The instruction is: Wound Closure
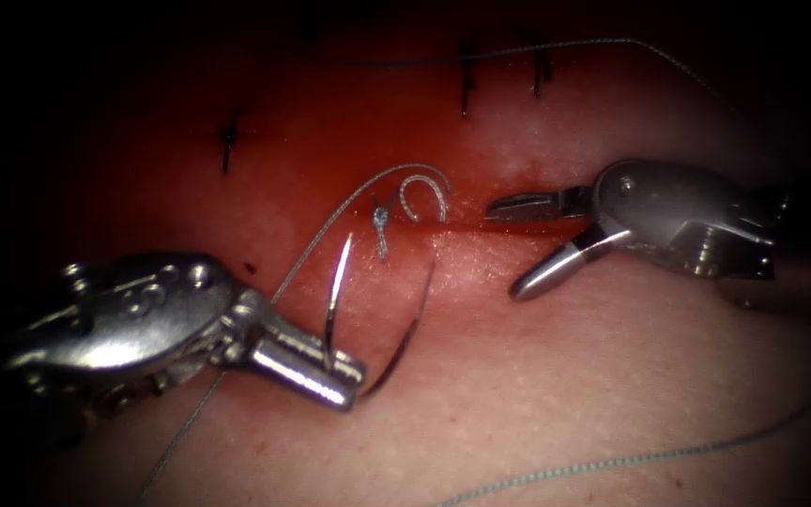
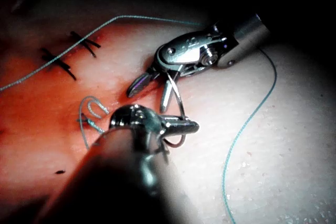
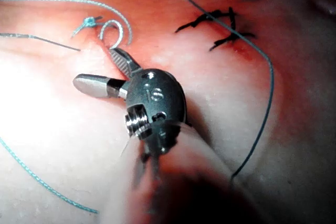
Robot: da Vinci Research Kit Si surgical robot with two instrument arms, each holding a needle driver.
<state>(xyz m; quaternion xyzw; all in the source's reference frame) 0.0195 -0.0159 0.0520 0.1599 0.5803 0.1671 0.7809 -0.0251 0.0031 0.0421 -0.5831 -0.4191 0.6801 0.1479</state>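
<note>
Left tool (image 1: 335, 371) jaws clamped on my needle (image 1: 405, 333) near mid-curve, needle clear of the tissue (image 1: 612, 376), below the cut (image 1: 462, 228). Right tool (image 1: 523, 244) gapes wide, empty, over the cut.

Two tools — the left tool (image 1: 335, 371) and the right tool (image 1: 518, 246) — one curved needle (image 1: 405, 333), one knot (image 1: 380, 218), four dark stitches (image 1: 466, 80).

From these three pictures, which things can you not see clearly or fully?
- Endoscope view: the left tool covers the needle where it grips it.
- Endoscope view: the thread runs off the edges.
- Right wrist view: the right tool, jaws open, covers the cut under it.
</note>
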